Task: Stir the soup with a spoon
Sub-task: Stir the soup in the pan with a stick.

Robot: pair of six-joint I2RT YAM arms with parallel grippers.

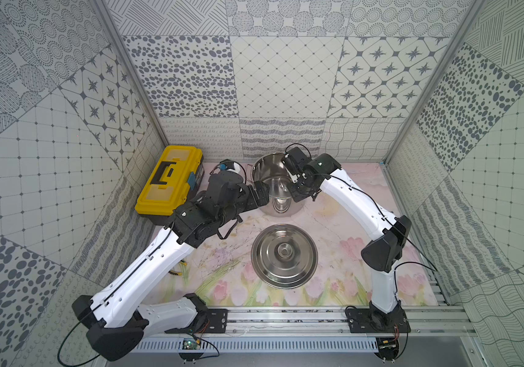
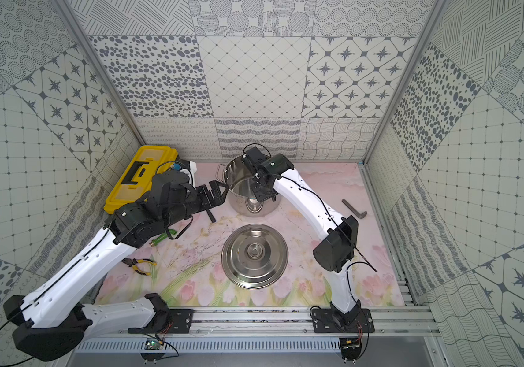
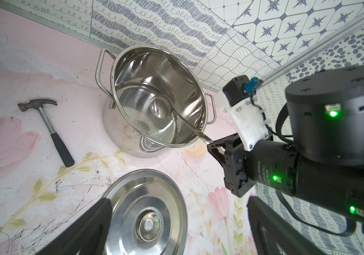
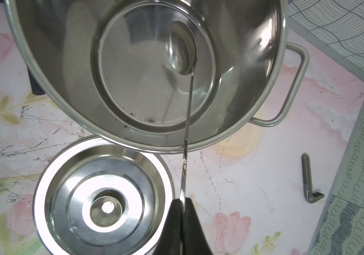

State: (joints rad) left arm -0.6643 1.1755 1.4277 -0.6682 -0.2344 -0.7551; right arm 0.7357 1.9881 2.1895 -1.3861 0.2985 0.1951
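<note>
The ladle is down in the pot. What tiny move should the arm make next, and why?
Probably sweep the ladle in a slow circle round the bottom of the pot. The right gripper is shut on its handle, its bowl sits low inside the pot, and the lid lies off beside it, so nothing seems to block stirring.

We see a robot test cell in a lab: grey-patterned printed wall panels (image 1: 282, 76) box in a pink flower-printed mat (image 1: 222, 286). The white-and-black left arm (image 1: 146, 270) and right arm (image 1: 349, 197) are bolted to a slotted aluminium rail (image 1: 286, 321). A shiny steel stockpot (image 1: 265, 171) sits near a yellow plastic toolbox (image 1: 166, 187).
</note>
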